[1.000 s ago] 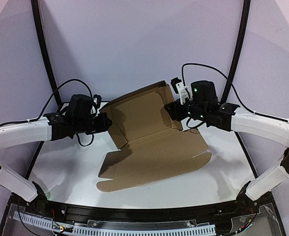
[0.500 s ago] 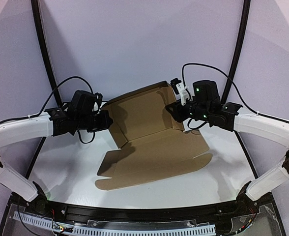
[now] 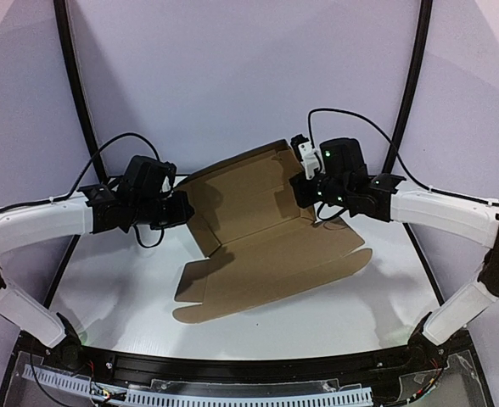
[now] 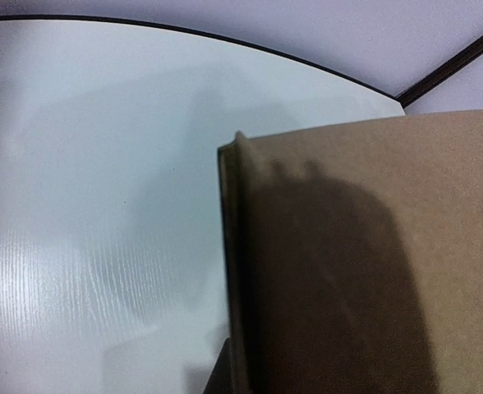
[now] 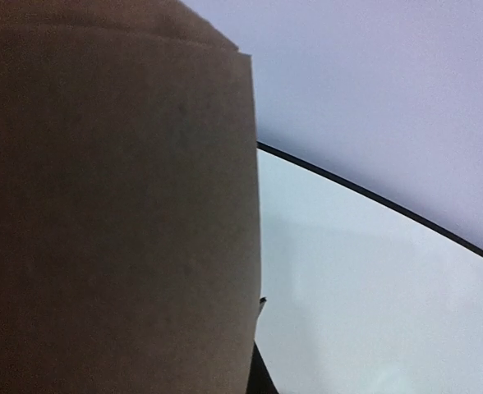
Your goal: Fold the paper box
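White counter (image 3: 105, 284) under a pale lilac backdrop, with both arms reaching in toward the middle. The left pincer (image 3: 180, 212) sits against the left edge of the raised panel of the brown box (image 3: 266, 254), and the right pincer (image 3: 304, 188) sits against that panel's right edge. Cardboard fills about half of each wrist view, so I cannot tell whether either pincer is clenched on it or loose. The box is half unfolded. Its rear panel stands tilted up toward the counter's far edge. Its wide front part lies flat, flaps spread toward the near edge, roughly midway between the left and right edges.
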